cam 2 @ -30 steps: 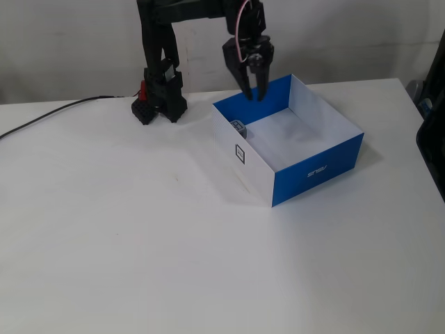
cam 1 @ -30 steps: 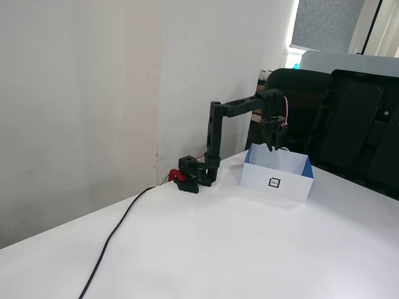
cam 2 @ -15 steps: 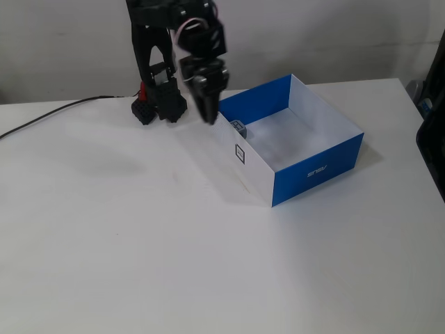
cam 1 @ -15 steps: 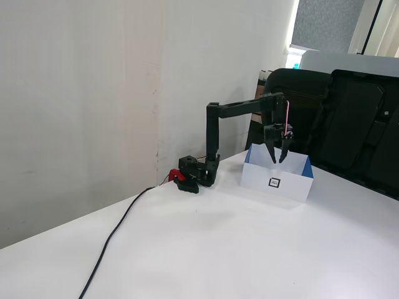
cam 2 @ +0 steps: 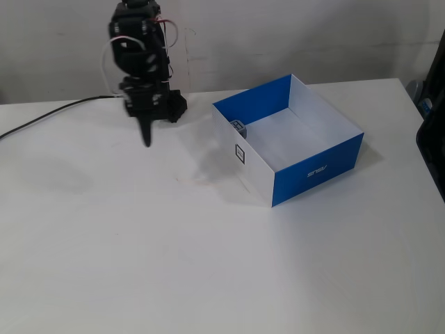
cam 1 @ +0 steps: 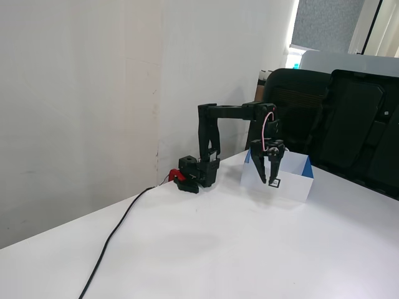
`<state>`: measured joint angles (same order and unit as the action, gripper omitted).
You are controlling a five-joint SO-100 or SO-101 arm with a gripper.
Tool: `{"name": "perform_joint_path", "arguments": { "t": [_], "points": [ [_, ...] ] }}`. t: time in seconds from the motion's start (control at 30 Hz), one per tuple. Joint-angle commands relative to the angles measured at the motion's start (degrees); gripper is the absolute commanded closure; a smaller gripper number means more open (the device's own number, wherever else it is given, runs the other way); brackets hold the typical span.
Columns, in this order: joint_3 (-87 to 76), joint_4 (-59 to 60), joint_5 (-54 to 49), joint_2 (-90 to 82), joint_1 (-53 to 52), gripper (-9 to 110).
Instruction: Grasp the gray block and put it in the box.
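Observation:
The box [cam 2: 316, 167] is white and blue, and stands open-topped on the white table with a black square marker [cam 2: 240, 153] on its long side. The gray block [cam 2: 238, 126] lies inside the box, against the wall that bears the marker, near the far left corner. My gripper [cam 2: 147, 139] hangs pointing down over the table, left of the box and apart from it. In a fixed view from the side, the gripper [cam 1: 269, 182] shows its fingers spread and empty in front of the box [cam 1: 293, 185]. The block is hidden in that view.
The arm's base [cam 1: 198, 173] stands near the wall at the table's back edge. A black cable [cam 1: 112, 240] runs from it across the table. Black chairs [cam 1: 349, 124] stand beyond the table behind the box.

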<state>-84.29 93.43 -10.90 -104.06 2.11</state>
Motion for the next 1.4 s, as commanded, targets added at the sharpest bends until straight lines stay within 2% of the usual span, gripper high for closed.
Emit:
{"name": "perform_joint_path", "arguments": {
  "t": [0.0,0.6,1.0,1.37],
  "points": [
    [-1.14,-4.04,0.26,-4.66,2.99,98],
    [-30.85,-22.68,2.55,-23.2,7.21,101],
    [-51.15,-30.59,4.57,-43.33,3.43,101],
    [-68.55,-36.74,4.92,-55.81,4.66,101]
  ]
}}
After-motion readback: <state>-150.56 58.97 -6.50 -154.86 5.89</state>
